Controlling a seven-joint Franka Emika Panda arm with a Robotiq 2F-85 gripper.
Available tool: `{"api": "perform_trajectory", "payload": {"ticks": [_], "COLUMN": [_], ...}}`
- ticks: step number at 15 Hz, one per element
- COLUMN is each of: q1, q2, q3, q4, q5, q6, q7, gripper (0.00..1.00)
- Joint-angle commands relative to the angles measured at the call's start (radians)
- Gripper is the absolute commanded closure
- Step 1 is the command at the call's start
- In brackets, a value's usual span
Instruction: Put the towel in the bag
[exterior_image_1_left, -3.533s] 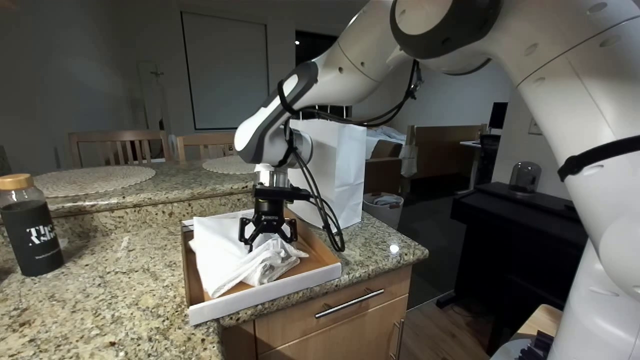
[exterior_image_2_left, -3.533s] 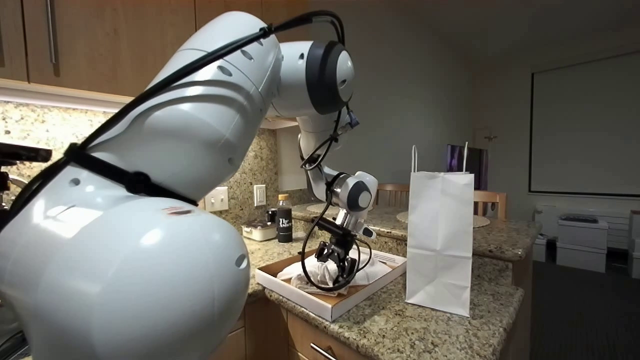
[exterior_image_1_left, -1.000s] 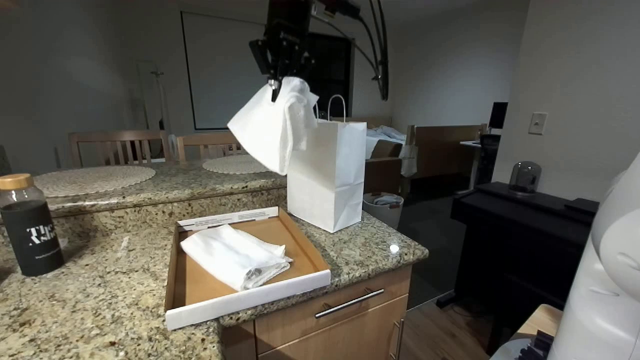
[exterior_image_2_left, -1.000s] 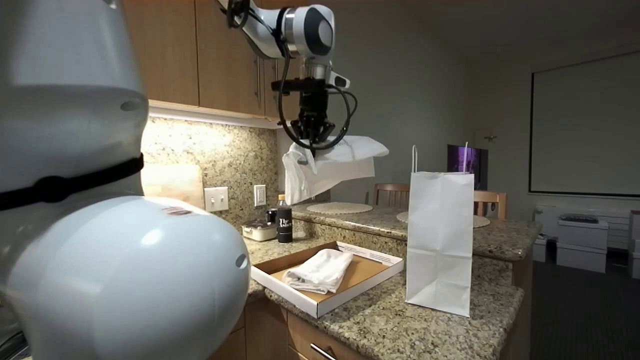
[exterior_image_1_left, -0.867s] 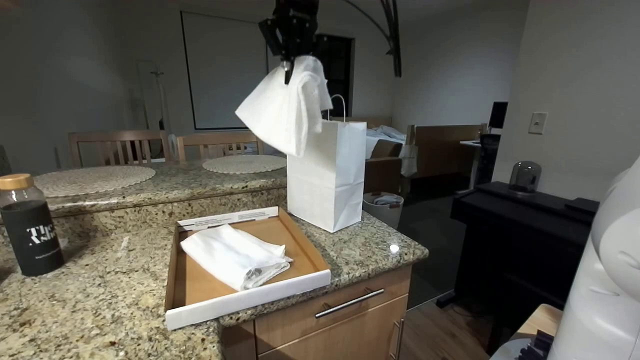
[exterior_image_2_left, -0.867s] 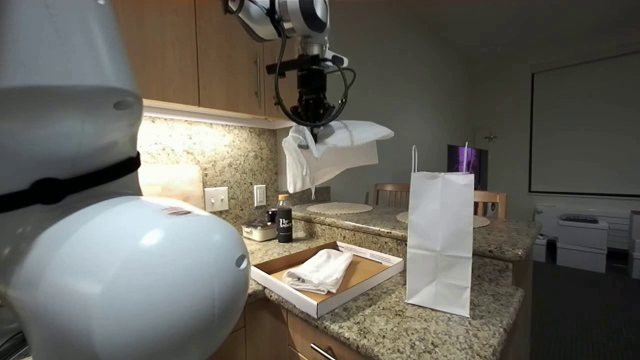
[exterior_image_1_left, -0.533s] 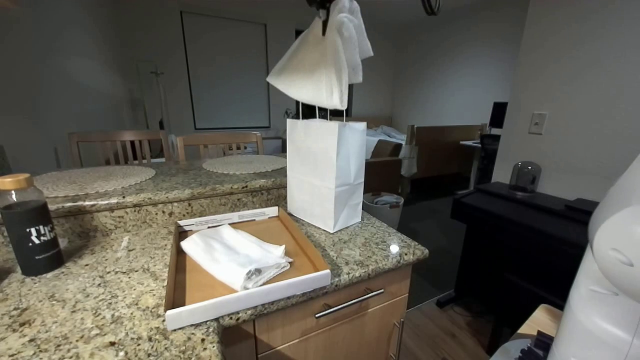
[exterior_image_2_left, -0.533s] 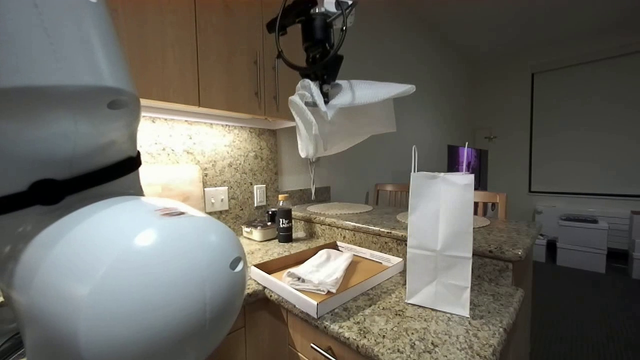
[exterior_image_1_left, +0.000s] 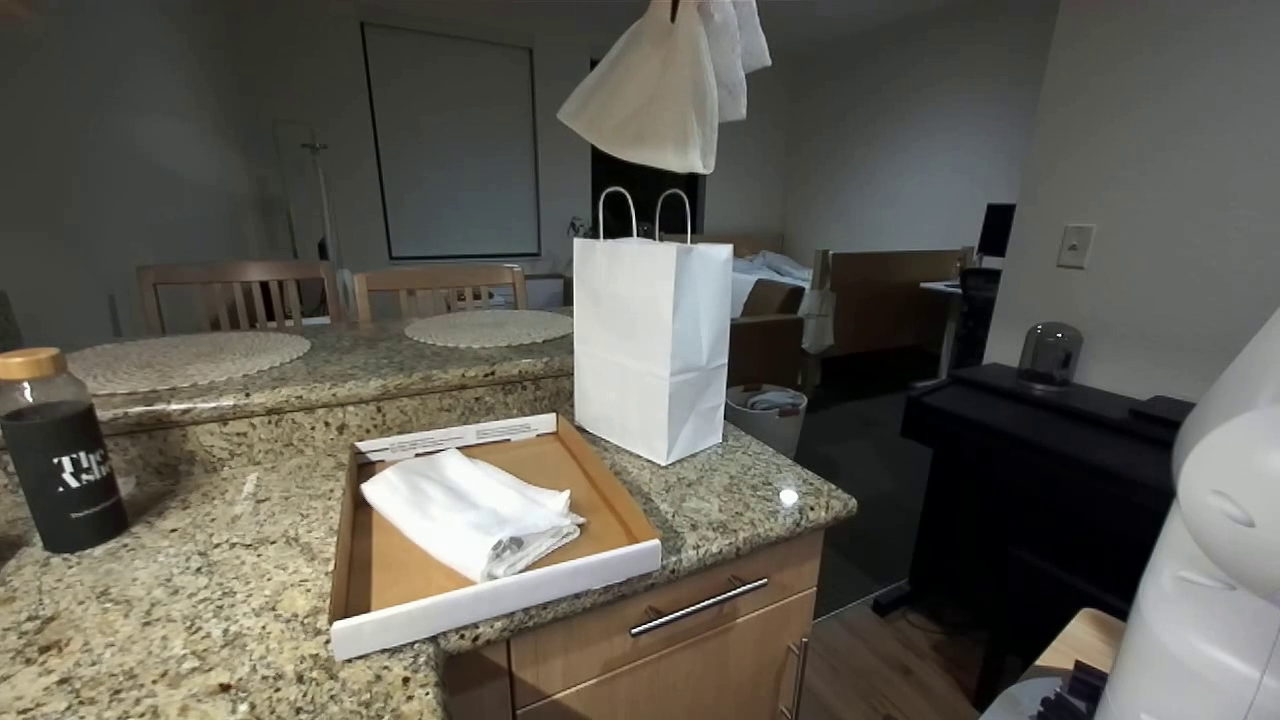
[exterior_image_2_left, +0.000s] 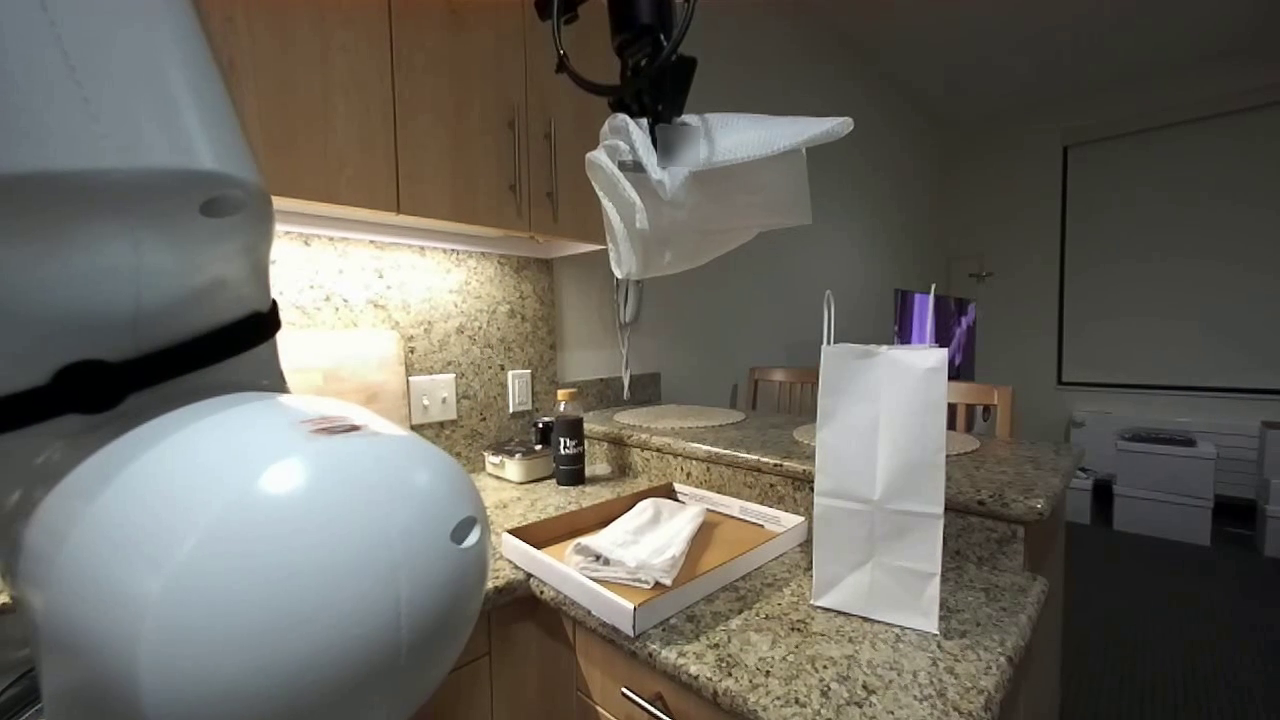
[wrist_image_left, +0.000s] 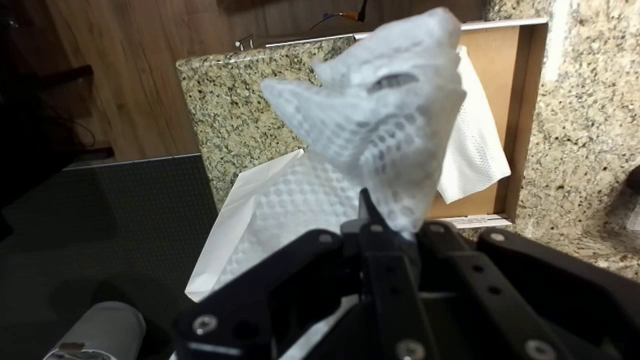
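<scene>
Bottle (exterior_image_1_left: 62, 480): in an exterior view it stood near the camera, at the left edge. That camera looked a bit down, across the counter (exterior_image_1_left: 220, 590) toward two chairs (exterior_image_1_left: 235, 272).
Robot arm (exterior_image_2_left: 250, 560): in an exterior view it was very near and filled the left part. That camera looked past it, over the counter, with the bottle small and farther back.
Gripper (wrist_image_left: 395, 225): it poked up, close, from the bottom of the wrist view, which looked down at the counter's corner and the floor (wrist_image_left: 145, 100).
Box (exterior_image_1_left: 500, 603): all three views shared it.
Bag (exterior_image_1_left: 625, 350): both exterior views showed it whole, from different spots.
</scene>
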Motion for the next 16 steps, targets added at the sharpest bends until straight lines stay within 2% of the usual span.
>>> {"api": "perform_trajectory", "payload": {"ticks": [1,6,11,16], "q1": [-0.015,-0.056,-0.091,-0.116], "q2": [0.039,0.128,0.224,0.382], "q3": [-0.013,-0.093,-0.156,-0.215], "q4": [0.057,0.216,0.274,0.452], "q5": [0.007,0.044,0.034,0.032], "q6": [-0.009,-0.028,0.039,-0.036], "q7": [0.013,0.029,0.101,0.135], "gripper": [0.92,0.92,0.93,0.93]}}
